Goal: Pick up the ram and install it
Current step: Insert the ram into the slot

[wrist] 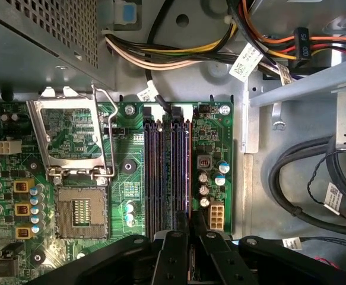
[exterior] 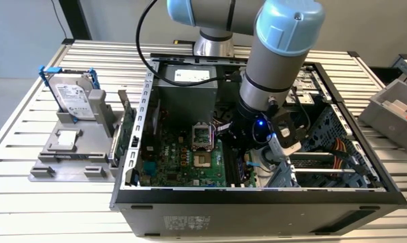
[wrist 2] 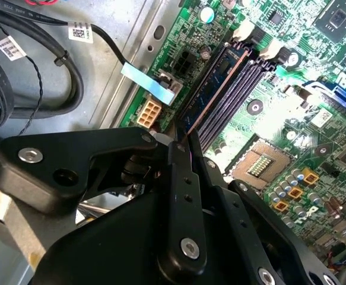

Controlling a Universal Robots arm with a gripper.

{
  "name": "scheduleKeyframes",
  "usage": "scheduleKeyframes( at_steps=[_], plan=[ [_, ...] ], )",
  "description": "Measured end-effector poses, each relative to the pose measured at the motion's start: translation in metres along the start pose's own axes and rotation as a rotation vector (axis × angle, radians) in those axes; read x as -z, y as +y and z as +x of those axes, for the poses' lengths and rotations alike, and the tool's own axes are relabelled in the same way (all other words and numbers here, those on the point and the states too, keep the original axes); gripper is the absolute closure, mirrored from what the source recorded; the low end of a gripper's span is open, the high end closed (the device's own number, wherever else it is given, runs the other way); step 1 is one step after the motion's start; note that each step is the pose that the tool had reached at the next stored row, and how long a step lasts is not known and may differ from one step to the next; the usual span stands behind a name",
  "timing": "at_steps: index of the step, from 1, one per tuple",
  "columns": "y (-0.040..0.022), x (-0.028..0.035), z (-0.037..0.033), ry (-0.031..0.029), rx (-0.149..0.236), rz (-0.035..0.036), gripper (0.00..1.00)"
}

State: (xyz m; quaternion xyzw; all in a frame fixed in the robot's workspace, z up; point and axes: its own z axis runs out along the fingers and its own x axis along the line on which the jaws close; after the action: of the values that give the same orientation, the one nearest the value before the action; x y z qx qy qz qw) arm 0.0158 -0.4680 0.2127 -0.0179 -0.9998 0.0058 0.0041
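Down inside the open computer case [exterior: 144, 101] the arm reaches to the motherboard [exterior: 183, 157], its gripper [exterior: 247, 147] low over the memory slots [wrist: 161, 172]. In the second wrist view the ram [wrist 2: 211, 89] stands on edge in the outermost slot, the one nearest the board's edge, its blue face and copper-coloured top edge running away from the gripper [wrist 2: 181, 142]. The black fingers [wrist 2: 181, 178] are drawn close together at the stick's near end; whether they actually clamp it I cannot tell. In the first wrist view the gripper [wrist: 187, 228] sits at the near end of the slots, with the open processor socket [wrist: 81, 217] and its raised metal frame [wrist: 72, 139] beside them.

The case also holds a grey power supply [exterior: 186, 86] at the back and bundled cables [wrist: 161, 53]. Beside the case, on the slatted tabletop [exterior: 27, 116], a grey holder [exterior: 71, 152] carries a silver hard drive [exterior: 73, 98] upright in a blue frame, and a green card [exterior: 125, 129] stands on edge next to the case wall.
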Motion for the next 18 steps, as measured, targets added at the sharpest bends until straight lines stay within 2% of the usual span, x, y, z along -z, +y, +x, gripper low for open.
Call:
scheduleKeyframes(
  at_steps=[1, 2, 7, 15, 18],
  plan=[
    [0.0001, -0.0002, 0.0000, 0.0000, 0.000, -0.0008, 1.00],
    [0.0003, -0.0006, 0.0000, -0.0001, 0.000, -0.0017, 0.00],
    [0.0000, 0.0012, 0.0000, 0.0001, 0.000, 0.0006, 0.00],
    [-0.0004, 0.0329, 0.0003, 0.0032, 0.000, 0.0008, 0.00],
    [-0.0006, 0.0361, 0.0003, 0.0043, 0.000, 0.0005, 0.00]
  ],
)
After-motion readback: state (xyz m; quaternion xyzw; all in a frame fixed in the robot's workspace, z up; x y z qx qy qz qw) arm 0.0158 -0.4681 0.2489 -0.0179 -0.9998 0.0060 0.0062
